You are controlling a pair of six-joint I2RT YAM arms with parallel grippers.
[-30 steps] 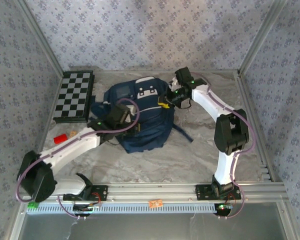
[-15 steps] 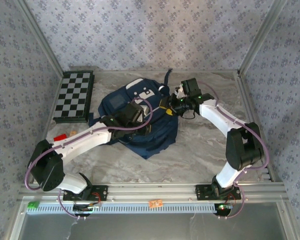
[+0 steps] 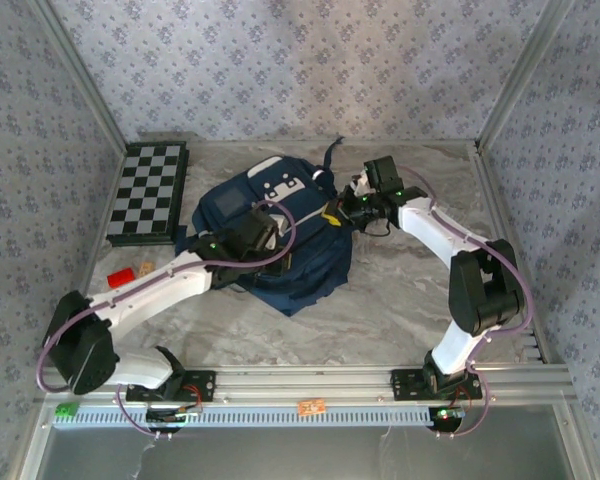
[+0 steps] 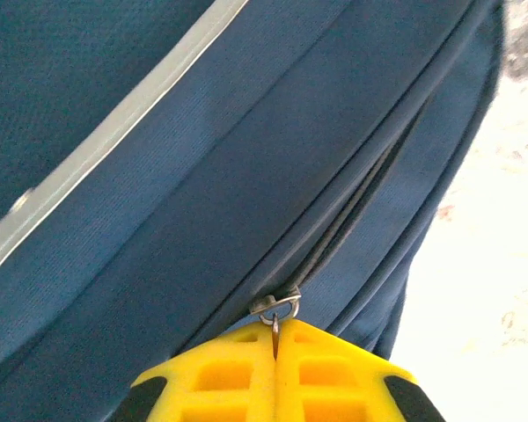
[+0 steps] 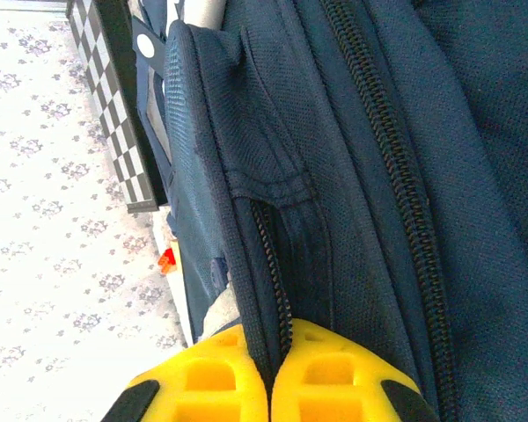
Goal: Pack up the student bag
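And here we are over the marble surface, where the student bag is lying crumpled in the middle toward the far wall, with its white-patched front facing up and its left edge sitting just beside the chessboard. The left tool is reaching in from the near left and pressing onto the bag's lower flank. From its wrist camera the yellow fingers are squeezing fully together, and the metal zipper pull is sitting clamped between their tips, with a partly open zip running away up the navy fabric beside a grey stripe. Over on the other side, the right tool is coming in at the bag's right edge. Its yellow fingers are likewise closing tight, and they are pinching the bag's fabric right along a zipper track. A small red object is resting on the surface near the left arm, well apart from the bag.
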